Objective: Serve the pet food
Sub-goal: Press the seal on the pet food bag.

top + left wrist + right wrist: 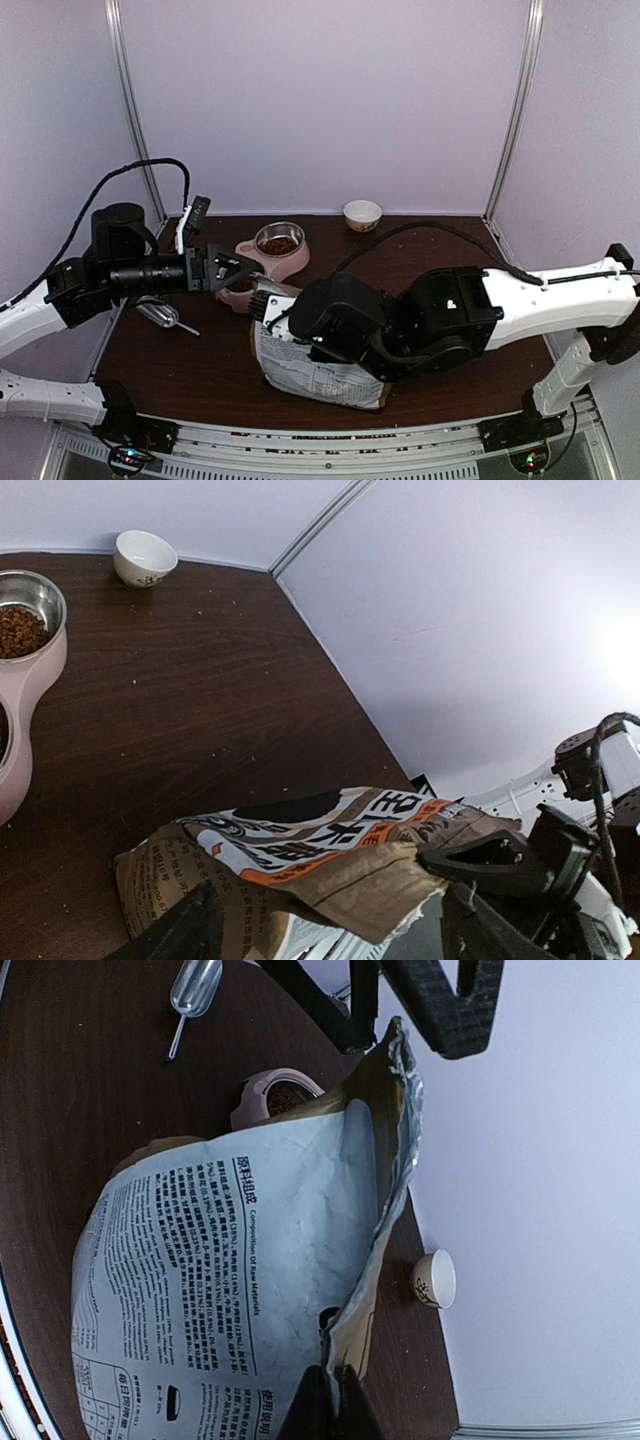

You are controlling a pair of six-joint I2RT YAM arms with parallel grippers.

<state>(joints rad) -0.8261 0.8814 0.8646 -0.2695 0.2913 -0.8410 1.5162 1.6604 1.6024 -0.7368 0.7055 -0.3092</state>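
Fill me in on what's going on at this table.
The right fingers are pinched shut on the top edge of the pet food bag, holding it up near the table's front. The left fingers stand open beside the bag's mouth, gripping nothing. Kibble already sits in the far steel bowl of the pink feeder. The scoop lies on the table at the left.

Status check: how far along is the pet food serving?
Done: the far steel bowl of the pink feeder already holds kibble. In hand: the right gripper is shut on the rim of the bag; the left gripper hangs open by its mouth. Left: the near bowl fill is unclear; the scoop lies unused.
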